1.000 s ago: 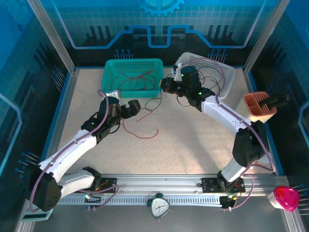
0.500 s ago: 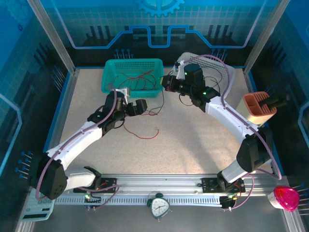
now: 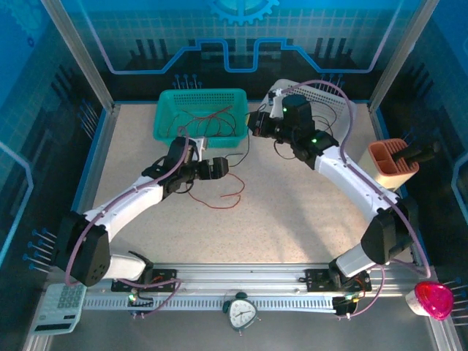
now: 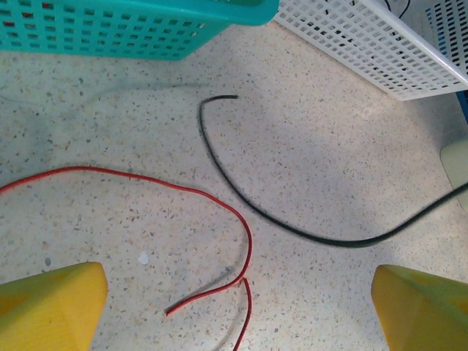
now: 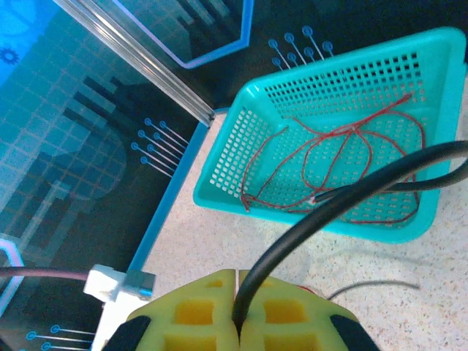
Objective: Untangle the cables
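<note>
See red cables lying in teal basket, white basket alongside. Note left gripper spread wide and empty, right gripper pinching black cable.

This is a robotics lab test cell, not a home or shop. A speckled tabletop sits boxed in by aluminium frame posts and blue see-through panels printed with circuit lines and a gear graphic on the far wall. Two white robot arms, left and right, are bolted to a slotted metal rail along the near edge. An alarm clock and a calculator lie as props by that rail.
</note>
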Robot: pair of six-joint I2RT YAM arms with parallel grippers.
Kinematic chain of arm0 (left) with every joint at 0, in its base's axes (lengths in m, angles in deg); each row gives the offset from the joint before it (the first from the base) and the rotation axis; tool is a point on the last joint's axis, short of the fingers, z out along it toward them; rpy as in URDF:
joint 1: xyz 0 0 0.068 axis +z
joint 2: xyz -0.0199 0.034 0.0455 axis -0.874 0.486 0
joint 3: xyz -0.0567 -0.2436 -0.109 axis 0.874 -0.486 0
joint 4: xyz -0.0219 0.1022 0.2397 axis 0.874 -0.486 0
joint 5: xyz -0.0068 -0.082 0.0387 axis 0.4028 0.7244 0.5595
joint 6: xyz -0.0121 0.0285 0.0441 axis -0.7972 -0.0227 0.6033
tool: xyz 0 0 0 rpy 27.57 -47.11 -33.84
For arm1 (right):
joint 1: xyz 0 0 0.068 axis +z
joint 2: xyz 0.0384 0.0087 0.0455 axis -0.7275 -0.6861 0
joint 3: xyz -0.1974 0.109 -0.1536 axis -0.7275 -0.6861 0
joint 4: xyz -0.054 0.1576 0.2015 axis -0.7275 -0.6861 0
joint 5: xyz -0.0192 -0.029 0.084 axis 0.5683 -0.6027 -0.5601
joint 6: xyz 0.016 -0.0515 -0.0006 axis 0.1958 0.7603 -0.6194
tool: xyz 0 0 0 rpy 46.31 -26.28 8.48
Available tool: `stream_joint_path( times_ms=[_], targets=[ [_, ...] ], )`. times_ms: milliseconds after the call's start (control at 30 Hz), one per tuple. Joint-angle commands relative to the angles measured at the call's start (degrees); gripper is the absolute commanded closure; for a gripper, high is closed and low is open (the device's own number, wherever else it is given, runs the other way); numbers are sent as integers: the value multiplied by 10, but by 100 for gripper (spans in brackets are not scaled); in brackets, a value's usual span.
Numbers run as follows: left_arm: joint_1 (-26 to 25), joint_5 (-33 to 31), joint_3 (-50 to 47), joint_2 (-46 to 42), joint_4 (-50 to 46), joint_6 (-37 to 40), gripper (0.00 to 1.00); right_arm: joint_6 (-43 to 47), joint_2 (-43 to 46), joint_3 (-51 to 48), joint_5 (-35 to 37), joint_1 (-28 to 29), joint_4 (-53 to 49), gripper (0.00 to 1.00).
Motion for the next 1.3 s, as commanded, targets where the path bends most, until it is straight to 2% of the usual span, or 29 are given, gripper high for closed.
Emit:
stream_joint_path(
  times_ms=[0, 167, 300, 500, 833, 967, 1267],
  targets=[
    [3, -2, -15, -34, 24, -23, 5, 33, 44, 40, 27, -19, -20, 100],
    [4, -23, -13, -69, 24, -31, 3, 61, 69, 76, 59, -53, -34, 100],
    [3, -23, 1, -83, 21, -37, 2, 109, 85, 96, 139, -62, -16, 100],
    [3, -26, 10, -99, 18, -41, 1, 188, 80, 96, 253, -82, 78, 100],
    [4, -33, 19, -112, 10, -43, 1, 329, -20, 95, 355, -104, 283, 100],
    [3, -35, 21, -118, 6, -44, 1, 367, -67, 103, 388, -105, 328, 100],
    [3, -40, 19, -132, -2, -50, 1, 368, -163, 146, 405, -120, 315, 100]
  ],
)
